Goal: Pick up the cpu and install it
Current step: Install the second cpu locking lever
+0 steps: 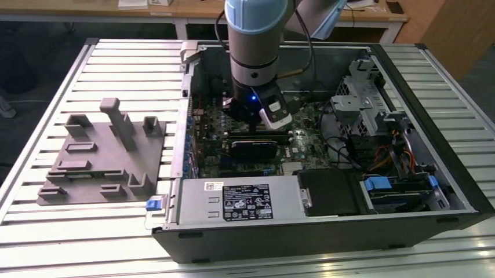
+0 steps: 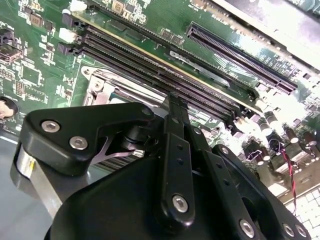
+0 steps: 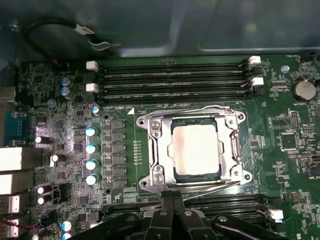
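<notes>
Cpu seen seated flat in socket frame, just beyond gripper tip. Fingers judged pressed together, nothing held. Seating to be checked square w/ frame; mem slots farther out.

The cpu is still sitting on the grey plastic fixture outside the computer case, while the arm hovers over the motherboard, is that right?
Not quite. The cpu lies in the metal-framed socket on the motherboard, as the first wrist view shows. The arm does hover over the motherboard inside the computer case.
</notes>
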`<state>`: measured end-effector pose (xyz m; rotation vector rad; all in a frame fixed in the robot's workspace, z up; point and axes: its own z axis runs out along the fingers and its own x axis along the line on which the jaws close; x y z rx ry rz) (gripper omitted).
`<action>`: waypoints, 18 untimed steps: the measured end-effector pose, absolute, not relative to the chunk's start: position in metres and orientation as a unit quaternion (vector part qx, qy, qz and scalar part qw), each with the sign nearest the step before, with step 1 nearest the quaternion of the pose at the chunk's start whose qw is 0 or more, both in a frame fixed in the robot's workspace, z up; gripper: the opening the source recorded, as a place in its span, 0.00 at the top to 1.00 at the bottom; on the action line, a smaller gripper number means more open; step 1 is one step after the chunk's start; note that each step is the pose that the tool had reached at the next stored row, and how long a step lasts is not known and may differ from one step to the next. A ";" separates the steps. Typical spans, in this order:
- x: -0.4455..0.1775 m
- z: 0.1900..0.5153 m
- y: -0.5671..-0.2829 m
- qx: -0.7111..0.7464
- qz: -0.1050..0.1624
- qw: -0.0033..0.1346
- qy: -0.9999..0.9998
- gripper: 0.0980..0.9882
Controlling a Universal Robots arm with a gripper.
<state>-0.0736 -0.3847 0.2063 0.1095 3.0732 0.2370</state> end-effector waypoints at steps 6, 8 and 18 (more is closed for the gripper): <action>-0.075 0.206 -0.388 0.029 0.087 0.028 0.995 0.99; -0.075 0.206 -0.389 0.027 0.093 0.028 0.995 0.99; -0.078 0.205 -0.397 0.019 0.109 0.026 0.994 0.99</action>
